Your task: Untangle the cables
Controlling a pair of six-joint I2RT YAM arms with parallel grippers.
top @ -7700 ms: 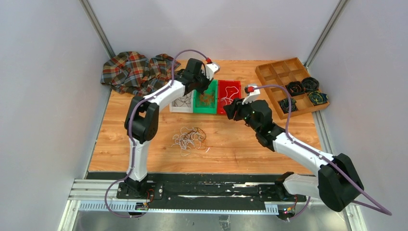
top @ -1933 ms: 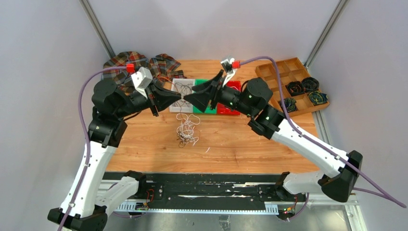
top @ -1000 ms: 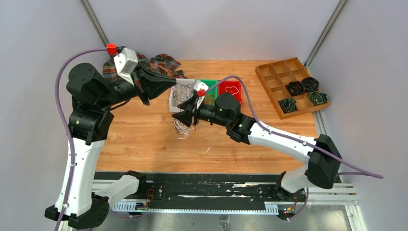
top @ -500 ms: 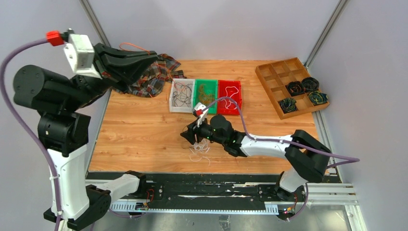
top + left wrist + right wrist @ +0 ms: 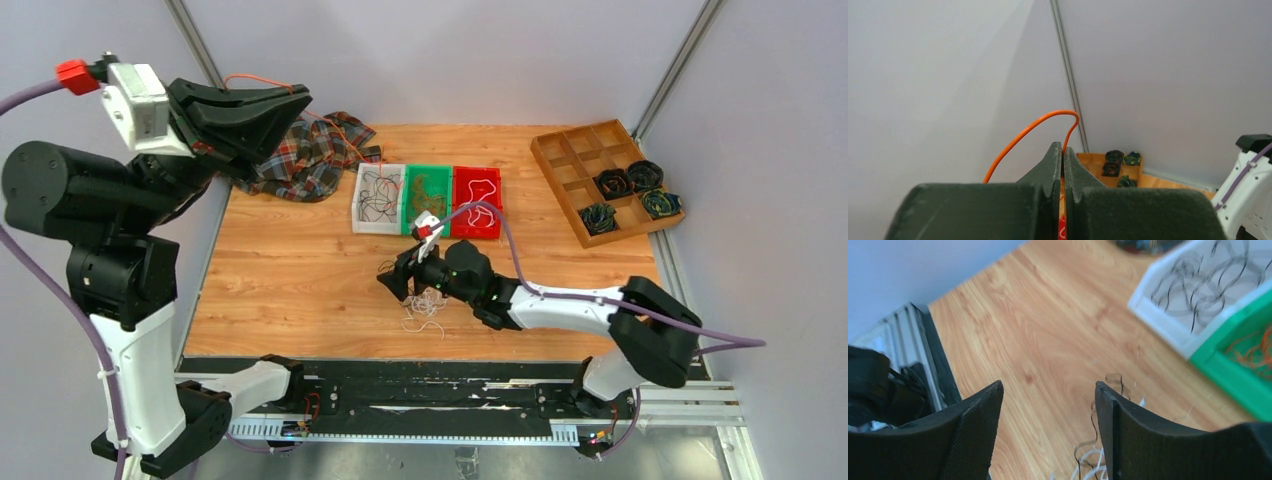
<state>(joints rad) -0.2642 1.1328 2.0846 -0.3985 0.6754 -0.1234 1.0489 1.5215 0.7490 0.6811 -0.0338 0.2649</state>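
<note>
The table point(image 5: 300, 280) carries a plaid cloth point(image 5: 310, 165) at its far left corner, three bins point(image 5: 378, 230) at the back and, nearer, the loose bunch of cables point(image 5: 428, 303). The right fingers point(image 5: 975, 425) hang just above that bunch, spread apart. The left fingers point(image 5: 1050, 167), high by the wall, are pinched together on one orange cable point(image 5: 1028, 131) looping above their tips.
</note>
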